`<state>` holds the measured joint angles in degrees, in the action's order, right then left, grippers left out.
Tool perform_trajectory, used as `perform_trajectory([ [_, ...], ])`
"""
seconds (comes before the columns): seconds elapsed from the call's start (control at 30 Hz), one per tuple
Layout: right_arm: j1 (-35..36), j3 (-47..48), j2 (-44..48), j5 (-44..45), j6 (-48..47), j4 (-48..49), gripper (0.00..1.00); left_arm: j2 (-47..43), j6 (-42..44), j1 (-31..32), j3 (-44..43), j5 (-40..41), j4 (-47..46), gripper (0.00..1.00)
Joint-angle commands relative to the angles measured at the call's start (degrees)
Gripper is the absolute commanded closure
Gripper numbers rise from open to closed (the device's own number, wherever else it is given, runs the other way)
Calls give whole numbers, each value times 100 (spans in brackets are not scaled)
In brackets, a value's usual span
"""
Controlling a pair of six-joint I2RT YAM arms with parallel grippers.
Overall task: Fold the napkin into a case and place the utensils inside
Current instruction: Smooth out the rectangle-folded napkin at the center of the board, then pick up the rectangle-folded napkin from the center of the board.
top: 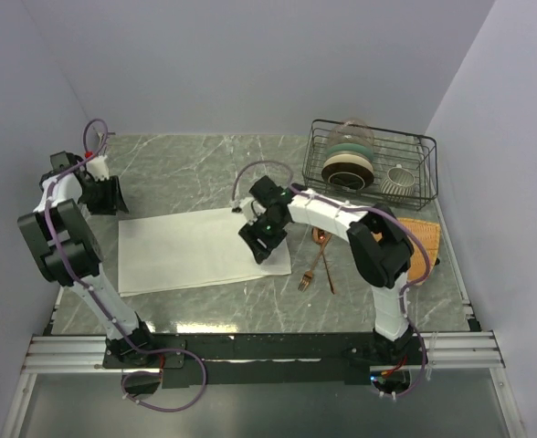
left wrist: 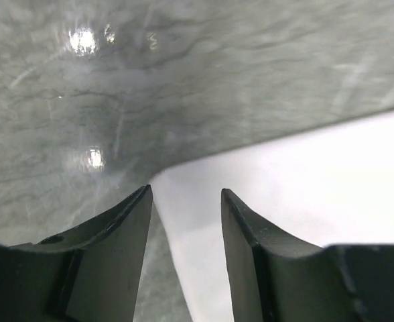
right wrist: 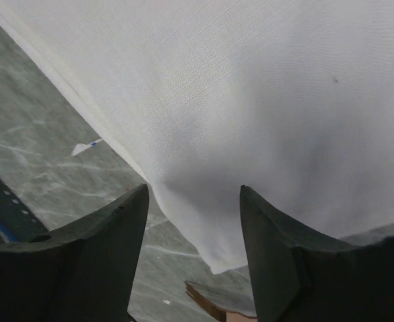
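Fold step judged in hand: the napkin (top: 195,251) lies flat mid-table, the left gripper (top: 105,195) at its 10 o'clock corner and the right gripper (top: 265,243) at 3 o'clock both spread, empty (utensils (top: 318,263) just beyond), so next calls for the right gripper pinching its end.

- Napkin (top: 200,248): plain cream-white, no pattern.
- Utensils (top: 316,263): shiny copper.
- Table (top: 205,173): grey-green marble with pale veining.
- Mat (top: 424,239): orange weave.
- Rack (top: 424,169): black wire; dishes (top: 349,164) inside are green, brown and cream.
- Arms (top: 319,212): white links, black joints.
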<state>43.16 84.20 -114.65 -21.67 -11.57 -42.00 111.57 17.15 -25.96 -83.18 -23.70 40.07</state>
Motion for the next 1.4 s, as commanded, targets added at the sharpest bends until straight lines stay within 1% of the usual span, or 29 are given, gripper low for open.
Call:
perform_trajectory([
  [0.0,-571,299,838,-206,778,148,34,-1127,192,-15,214,-679,-202,48],
  [0.03,-780,229,909,-136,919,183,33,-1259,245,-15,345,-706,-211,48],
  [0.1,-949,-61,1075,249,1427,332,33,-1698,202,-24,530,-732,-359,47],
  [0.17,-1054,-254,1146,618,1919,455,34,-2136,123,-24,828,-793,-509,45],
  [0.2,-1072,-412,1173,1047,2070,490,35,-2296,79,-24,934,-802,-701,43],
  [0.27,-1064,-536,1121,1383,2464,543,37,-2673,-71,-24,1242,-846,-878,41],
  [0.3,-1072,-563,1025,1611,2580,570,39,-2780,-106,-24,1329,-864,-992,40],
  [0.43,-1081,-589,787,1990,2871,763,43,-3123,-221,-24,1664,-917,-1019,39],
  [0.5,-1081,-590,655,2079,2968,912,44,-3203,-203,-24,1743,-917,-975,39],
  [0.87,-950,-344,49,1710,3328,1036,45,-3466,-10,-24,2025,-785,-931,39],
  [1.07,-739,-229,-224,1710,3425,1044,51,-3484,78,-15,2007,-723,-887,39],
  [1.13,-730,-220,-268,1728,3469,1036,55,-3493,140,-32,1981,-706,-870,39],
  [1.2,-747,-185,-356,1736,3478,1001,63,-3493,210,-32,1946,-697,-852,39],
  [1.23,-739,-159,-374,1745,3469,992,68,-3493,228,-32,1937,-671,-843,39],
  [1.27,-739,-141,-391,1719,3460,983,82,-3493,236,-32,1919,-662,-843,39],
  [1.3,-747,-115,-400,1693,3434,966,90,-3484,245,-32,1911,-653,-843,39],
  [1.33,-739,-63,-391,1675,3416,913,94,-3467,263,-32,1893,-653,-826,39],
  [1.37,-756,-53,-357,1649,3373,895,100,-3449,254,-32,1875,-662,-826,39],
])
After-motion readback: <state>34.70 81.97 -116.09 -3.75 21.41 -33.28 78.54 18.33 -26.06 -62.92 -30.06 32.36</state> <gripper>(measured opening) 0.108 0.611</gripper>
